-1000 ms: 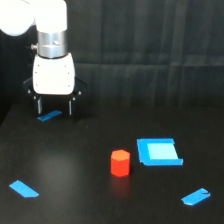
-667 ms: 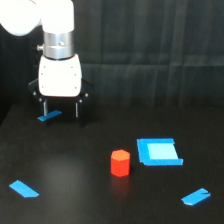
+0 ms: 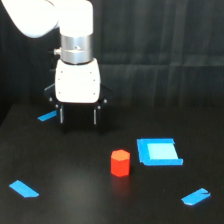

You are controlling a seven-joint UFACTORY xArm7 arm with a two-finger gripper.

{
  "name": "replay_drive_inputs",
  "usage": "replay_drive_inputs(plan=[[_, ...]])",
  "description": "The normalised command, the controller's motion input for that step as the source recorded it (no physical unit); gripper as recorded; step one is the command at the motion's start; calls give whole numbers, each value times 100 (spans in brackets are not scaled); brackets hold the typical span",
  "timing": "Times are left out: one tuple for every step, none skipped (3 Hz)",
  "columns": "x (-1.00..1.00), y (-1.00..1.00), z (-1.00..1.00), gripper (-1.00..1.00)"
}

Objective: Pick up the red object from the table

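The red object, a small red-orange hexagonal block, stands upright on the black table a little right of centre. My gripper hangs above the table to the block's upper left, apart from it. Its two dark fingers point down with a wide gap between them, so it is open and holds nothing.
A square blue piece lies just right of the red block. Flat blue strips lie at the exterior view's far left, front left and front right. A dark curtain closes off the back.
The arm has moved toward the exterior view's right and nearer the red block. The gripper has stayed open. The block and blue pieces have not shifted.
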Motion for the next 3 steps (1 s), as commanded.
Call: replay_drive_inputs(plan=[[90, -92, -14, 100], [69, -79, -14, 100], [39, -89, -5, 100]])
